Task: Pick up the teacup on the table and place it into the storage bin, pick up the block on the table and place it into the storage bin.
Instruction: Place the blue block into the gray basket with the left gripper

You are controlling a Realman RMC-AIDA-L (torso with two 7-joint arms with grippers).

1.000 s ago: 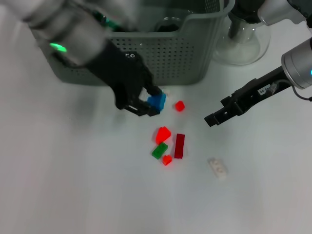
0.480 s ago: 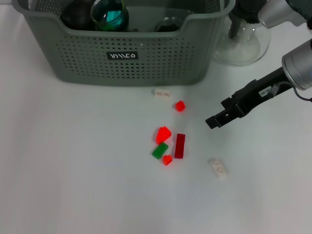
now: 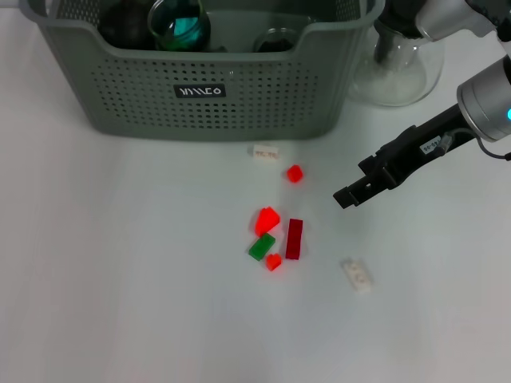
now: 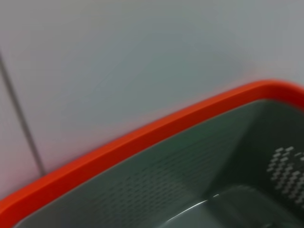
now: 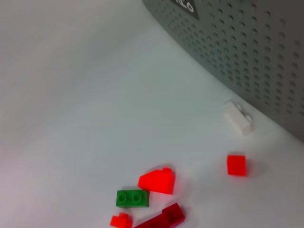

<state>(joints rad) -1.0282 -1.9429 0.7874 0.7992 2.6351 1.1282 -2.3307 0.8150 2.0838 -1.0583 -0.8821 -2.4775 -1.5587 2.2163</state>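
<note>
The grey-green storage bin (image 3: 263, 96) stands at the back of the table, its perforated wall also in the right wrist view (image 5: 247, 47). Inside it are a glass teacup (image 3: 180, 24) with a teal tint, a dark round object and another glass. Loose blocks lie in front: a small red cube (image 3: 295, 173), a red block (image 3: 267, 219), a green one (image 3: 261, 246), a dark red bar (image 3: 294, 238) and a white one (image 3: 265, 151). My right gripper (image 3: 345, 196) hovers right of them, holding nothing I can see. My left gripper is out of view; its wrist view shows a bin's rim (image 4: 142, 137).
A clear glass teapot (image 3: 399, 64) stands right of the bin. Another white block (image 3: 357, 274) lies at the front right and a tiny red piece (image 3: 274, 261) below the green block. The blocks also show in the right wrist view (image 5: 156, 181).
A second ago my left gripper held a blue block in front of the bin; arm and block have since left the head view. My right gripper has not moved.
</note>
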